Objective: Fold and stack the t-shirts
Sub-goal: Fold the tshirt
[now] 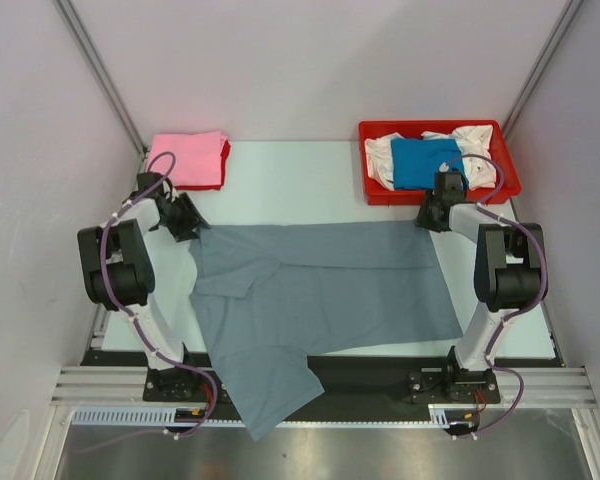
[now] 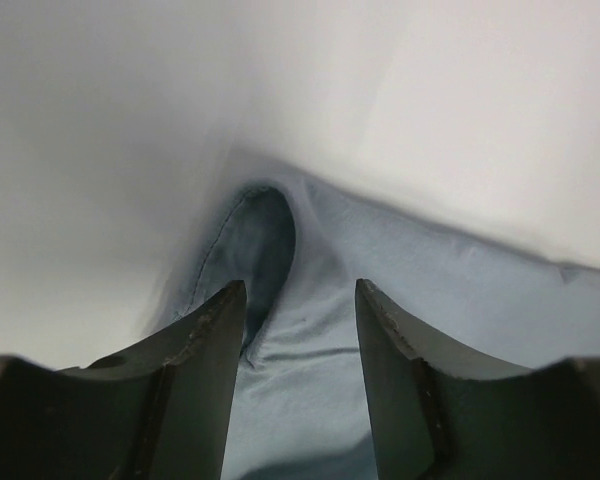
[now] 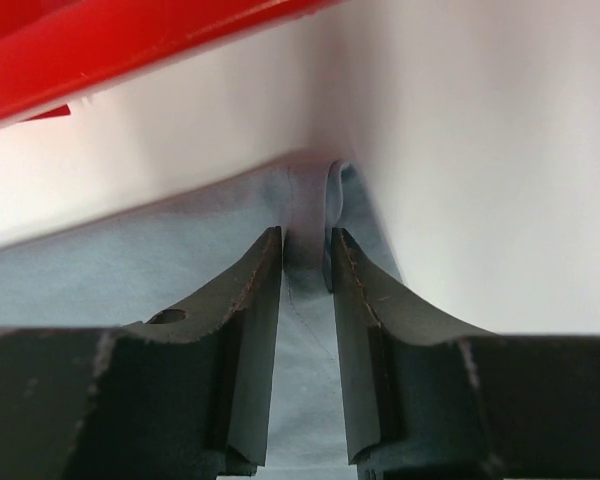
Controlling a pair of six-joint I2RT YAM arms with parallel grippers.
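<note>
Plain white walls (image 1: 310, 60) enclose a pale table (image 1: 300, 180) with aluminium corner rails (image 1: 95, 70).

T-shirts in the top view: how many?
5: grey shirt spread mid-table; pink stacked on red, far left; blue over white in the red tray. More may hide underneath.

Grey t-shirt (image 1: 320, 290): soft matt cloth, fine weave, stitched hem. Pink t-shirt (image 1: 188, 158): same matt cloth. Tray (image 1: 435, 196): glossy red plastic. Surface (image 1: 290, 180): pale, smooth, matt. Jaws: black matt plastic, edges scuffed rough. Front rail (image 1: 365, 388): ribbed bare metal.
</note>
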